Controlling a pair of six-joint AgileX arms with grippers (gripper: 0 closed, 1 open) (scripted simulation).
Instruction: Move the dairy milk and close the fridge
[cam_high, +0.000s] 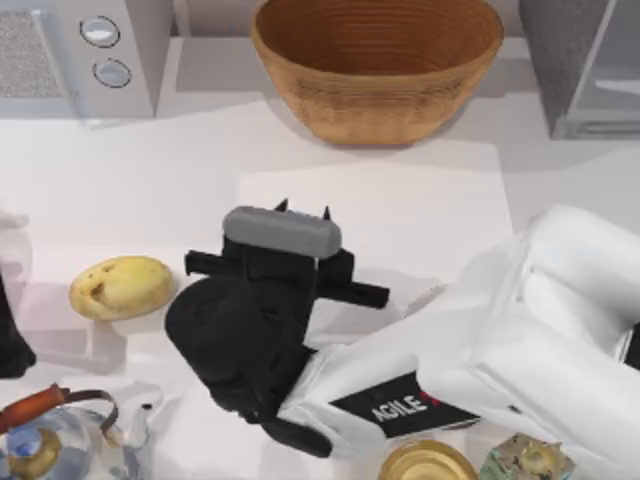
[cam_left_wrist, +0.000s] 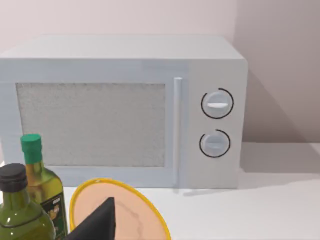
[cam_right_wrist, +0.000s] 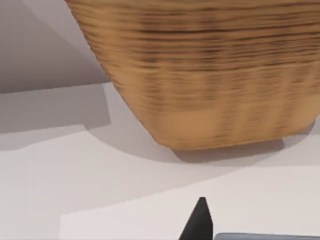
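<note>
The fridge (cam_high: 562, 52) stands at the table's far right corner, with a dark grey speckled side and a pale door panel (cam_high: 615, 75); I cannot tell how far the door stands open. My right gripper (cam_high: 305, 209) is over the middle of the table, pointing at the wicker basket (cam_high: 378, 62). The dairy milk is hidden. A slate-blue strip (cam_right_wrist: 265, 236) lies along the right wrist view's lower edge, close to the gripper; what it is I cannot tell. My left arm (cam_high: 10, 345) is parked at the table's left edge.
A light grey microwave (cam_high: 90, 55) with two knobs stands at the far left. A potato (cam_high: 120, 287) lies left of the right gripper. A kettle (cam_high: 50, 440) sits at the front left. Green bottles (cam_left_wrist: 30, 200) and a yellow-rimmed disc (cam_left_wrist: 150, 215) are near the left gripper. Jars (cam_high: 425, 462) line the front edge.
</note>
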